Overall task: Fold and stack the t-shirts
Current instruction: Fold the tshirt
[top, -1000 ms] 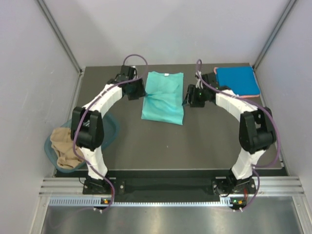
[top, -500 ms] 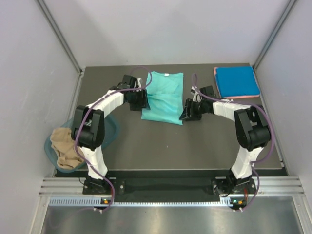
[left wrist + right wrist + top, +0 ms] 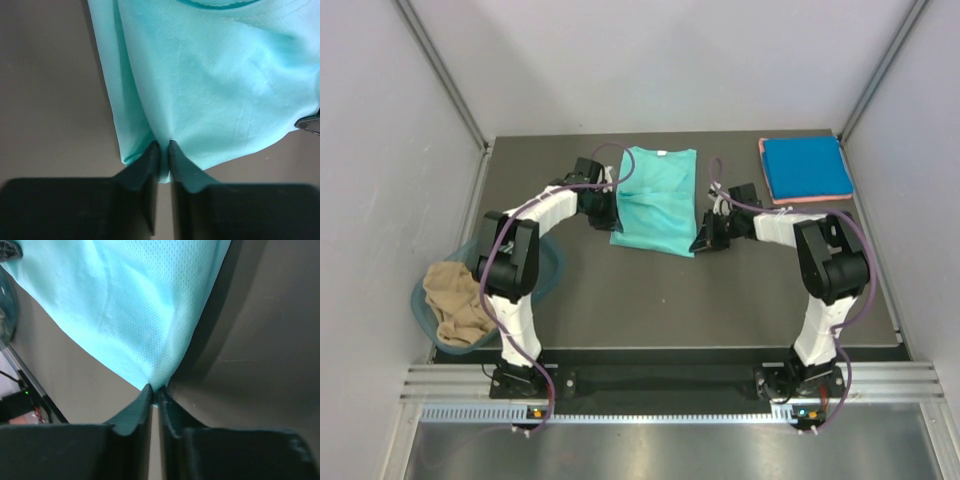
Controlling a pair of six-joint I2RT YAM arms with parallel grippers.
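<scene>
A teal-green t-shirt [image 3: 657,198] lies folded lengthwise in the middle of the dark table, collar at the far end. My left gripper [image 3: 613,226] is shut on the shirt's near left corner; the left wrist view shows the cloth [image 3: 200,75] pinched at my left gripper [image 3: 164,150]. My right gripper [image 3: 696,243] is shut on the near right corner, and the right wrist view shows the mesh cloth [image 3: 125,305] running to a point at my right gripper [image 3: 156,392]. A folded bright blue t-shirt [image 3: 806,167] lies at the far right on a pink one [image 3: 817,198]. A tan t-shirt [image 3: 455,302] is crumpled at the left.
The tan shirt sits in a translucent teal tub [image 3: 548,268] at the table's left edge, beside the left arm. Grey walls close in both sides and the back. A metal rail [image 3: 660,380] runs along the near edge.
Both grippers came down and toward me along the shirt's sides to its near corners. Both went from open to shut on the cloth.
</scene>
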